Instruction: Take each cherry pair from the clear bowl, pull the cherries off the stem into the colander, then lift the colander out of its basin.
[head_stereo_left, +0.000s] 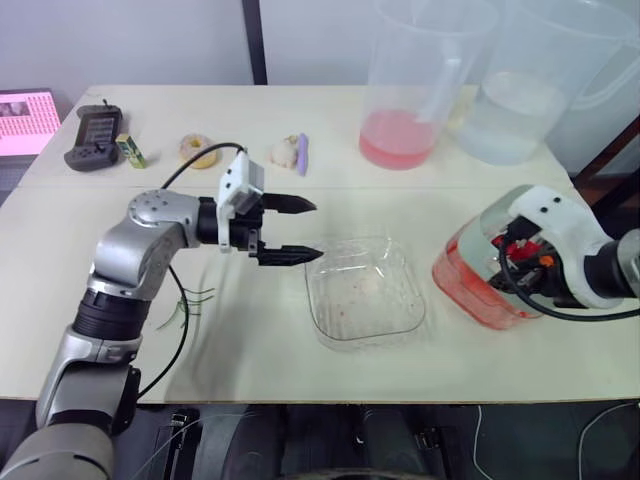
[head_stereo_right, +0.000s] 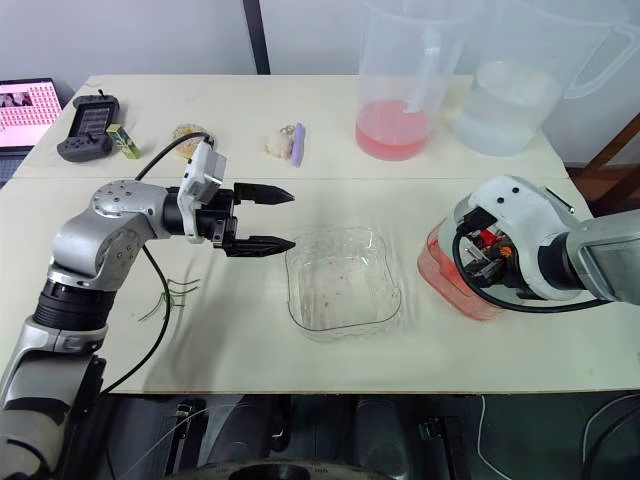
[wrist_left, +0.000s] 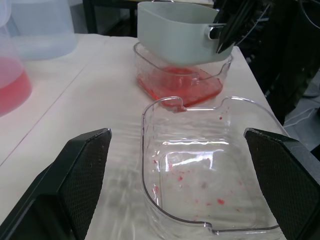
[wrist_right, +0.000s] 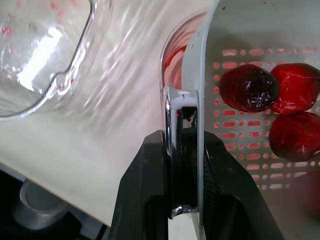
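Note:
The clear bowl (head_stereo_left: 365, 290) sits mid-table, holding only red specks. My left gripper (head_stereo_left: 317, 229) hovers open just left of the bowl's rim, with nothing between its fingers. To the right stands the clear basin (head_stereo_left: 468, 285) with red liquid in it. The pale grey colander (wrist_left: 180, 35) is lifted partly out of the basin (wrist_left: 180, 82), above the liquid. My right gripper (wrist_right: 182, 145) is shut on the colander's wall at its metal handle. Four red cherries (wrist_right: 270, 100) lie inside the colander. Green stems (head_stereo_left: 190, 300) lie on the table under my left forearm.
At the back right stand two big clear jugs, one with pink liquid (head_stereo_left: 400, 135) and one with water (head_stereo_left: 510, 125). Along the back left lie a handheld device (head_stereo_left: 92, 135), a small green box (head_stereo_left: 131, 150), a doughnut-shaped item (head_stereo_left: 200, 150) and a white and purple item (head_stereo_left: 290, 153).

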